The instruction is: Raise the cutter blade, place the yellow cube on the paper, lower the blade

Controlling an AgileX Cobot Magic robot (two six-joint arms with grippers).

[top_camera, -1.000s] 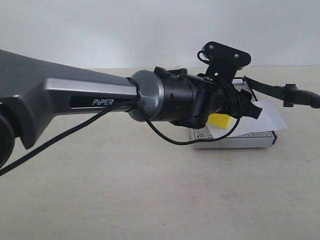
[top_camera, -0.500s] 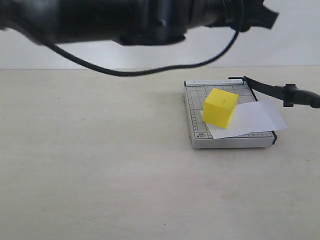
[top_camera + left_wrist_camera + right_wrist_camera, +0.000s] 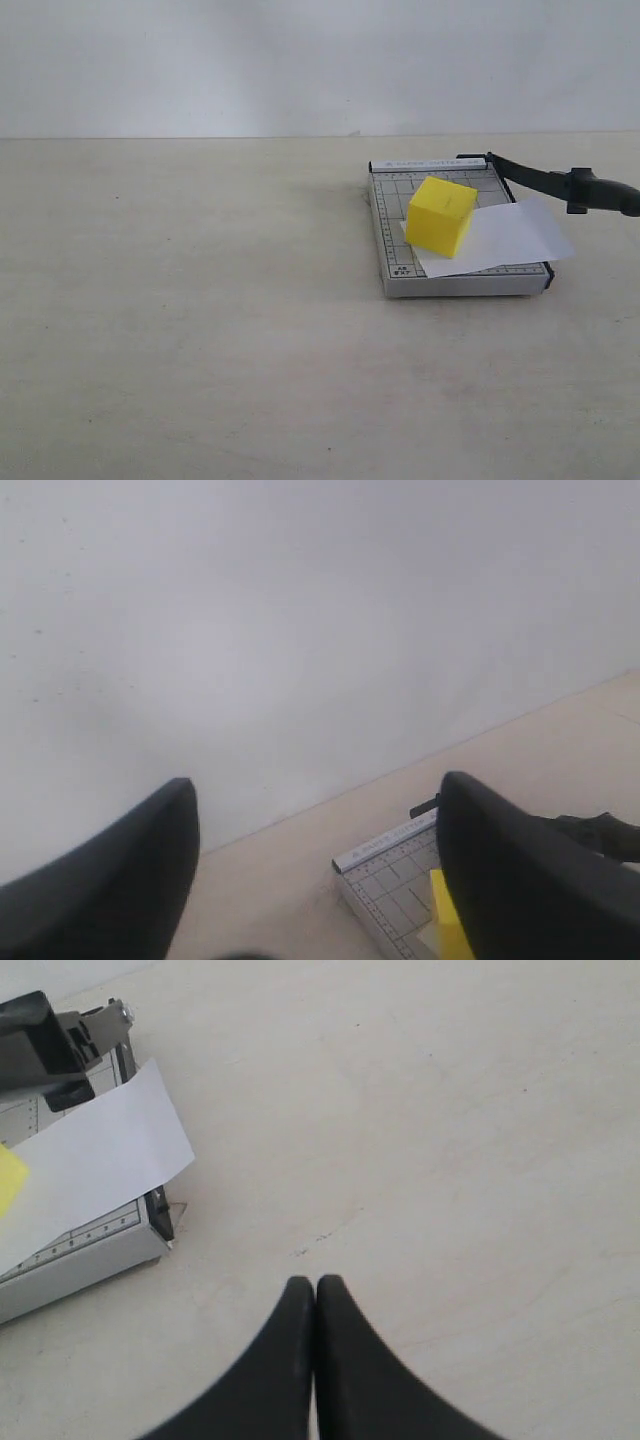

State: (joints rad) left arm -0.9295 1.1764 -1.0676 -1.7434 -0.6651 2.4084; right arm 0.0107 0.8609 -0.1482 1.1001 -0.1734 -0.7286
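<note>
The yellow cube (image 3: 441,215) sits on the paper's (image 3: 510,238) nine-o'clock end, atop the trimmer base (image 3: 392,250). The cutter blade (image 3: 545,182) stands raised at three o'clock. The left gripper (image 3: 318,785) gapes empty and the right gripper (image 3: 316,1285) is pinched closed. Lowering the blade could drag the overhanging paper and shift the cube.

We are seeing a matt, smooth yellow cube (image 3: 441,216) that is looking like plastic, a sheet of thin white paper (image 3: 515,236), a matt black cutter blade (image 3: 548,180), a grey gridded trimmer base (image 3: 390,235) and a pale, faintly mottled matt worktop (image 3: 200,330).
</note>
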